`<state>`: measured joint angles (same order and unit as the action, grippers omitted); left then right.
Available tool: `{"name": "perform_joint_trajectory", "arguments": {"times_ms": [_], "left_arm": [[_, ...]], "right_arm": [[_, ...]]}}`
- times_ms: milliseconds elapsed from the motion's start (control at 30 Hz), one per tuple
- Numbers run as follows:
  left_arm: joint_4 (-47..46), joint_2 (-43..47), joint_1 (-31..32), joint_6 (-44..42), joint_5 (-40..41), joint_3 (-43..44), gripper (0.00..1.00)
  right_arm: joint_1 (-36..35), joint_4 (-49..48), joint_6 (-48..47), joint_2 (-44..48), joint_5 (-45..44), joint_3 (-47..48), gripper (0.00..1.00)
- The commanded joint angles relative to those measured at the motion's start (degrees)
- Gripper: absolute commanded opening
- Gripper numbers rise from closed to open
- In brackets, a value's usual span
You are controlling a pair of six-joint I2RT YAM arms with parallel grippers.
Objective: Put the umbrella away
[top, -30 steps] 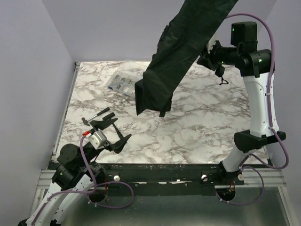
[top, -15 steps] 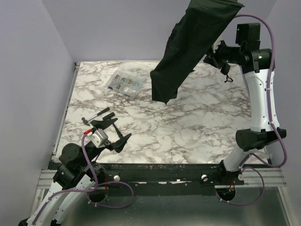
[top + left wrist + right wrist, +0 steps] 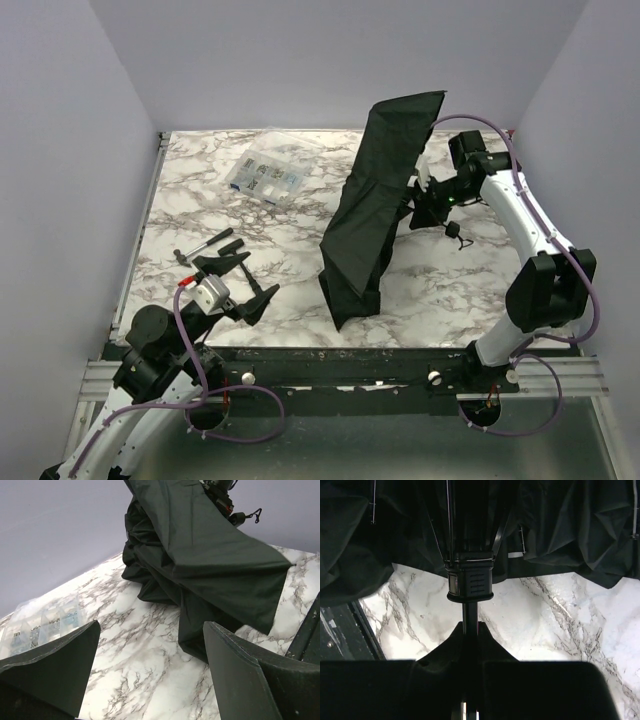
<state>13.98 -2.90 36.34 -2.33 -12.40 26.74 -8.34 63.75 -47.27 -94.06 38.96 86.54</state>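
The umbrella [image 3: 372, 205] is over the right-centre of the marble table [image 3: 455, 275], tilted, its top end high toward the back and its lower end down near the front edge; whether that lower hem rests on the marble or hangs just clear of it cannot be told. The right gripper [image 3: 470, 630] has its jaws pinched together on the thin black shaft [image 3: 469, 614], just below the ribbed runner collar [image 3: 469, 582]; the wrist loop [image 3: 458, 235] dangles beside it. The left gripper [image 3: 255, 278] hovers high over the near-left of the table with its jaws spread wide and nothing between them. The canopy [image 3: 210, 555] is unfurled but collapsed, hanging in loose, slack folds; it looks light, soft and slippery, likely to sag, billow and slide rather than hold a shape, so a grip on fabric alone would probably pull free. The shaft, collar and handle are the stiff parts and the sound places to take hold; the thin ribs under the cloth look easy to bend, so squeezing across them seems unwise. A clear plastic compartment box [image 3: 265, 178] lies toward the back left and a small black-handled tool [image 3: 205, 243] lies near the left gripper, both well apart from the umbrella.
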Motion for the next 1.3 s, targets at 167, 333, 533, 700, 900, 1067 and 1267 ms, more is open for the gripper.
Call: {"name": "perform_joint_trajectory", "arguments": {"times_ms": [167, 333, 533, 700, 900, 1067, 1267], "left_arm": [[0.2, -0.2, -0.3, 0.9, -0.8, -0.3, 0.87], [-0.2, -1.2, -0.3, 1.5, -2.5, -0.5, 0.87], [-0.5, -2.2, -0.3, 1.6, -3.6, -0.5, 0.87], [-0.9, -2.3, -0.4, 1.9, -4.3, -0.6, 0.87], [-1.1, -2.5, -0.3, 2.1, -5.0, -0.7, 0.87], [-1.2, -3.1, -0.4, 2.2, -5.8, -0.6, 0.87], [-1.9, -3.2, -0.3, 2.1, -6.5, -1.2, 0.87]], "right_arm": [[-0.1, 4.9, -8.2, -2.5, 4.1, 2.4, 0.01], [0.0, 4.7, -9.8, 0.1, 2.5, 1.5, 0.01], [0.2, 7.1, -12.1, 3.7, 1.7, 3.8, 0.01], [0.2, 11.4, -15.9, 2.8, 1.6, 4.6, 0.01], [0.3, 16.5, -21.6, 1.6, 2.7, 2.9, 0.01], [5.1, 17.6, -25.0, 2.1, 2.8, 4.3, 0.01], [7.8, 17.6, -28.1, 2.1, -0.9, 0.2, 0.01]]}}
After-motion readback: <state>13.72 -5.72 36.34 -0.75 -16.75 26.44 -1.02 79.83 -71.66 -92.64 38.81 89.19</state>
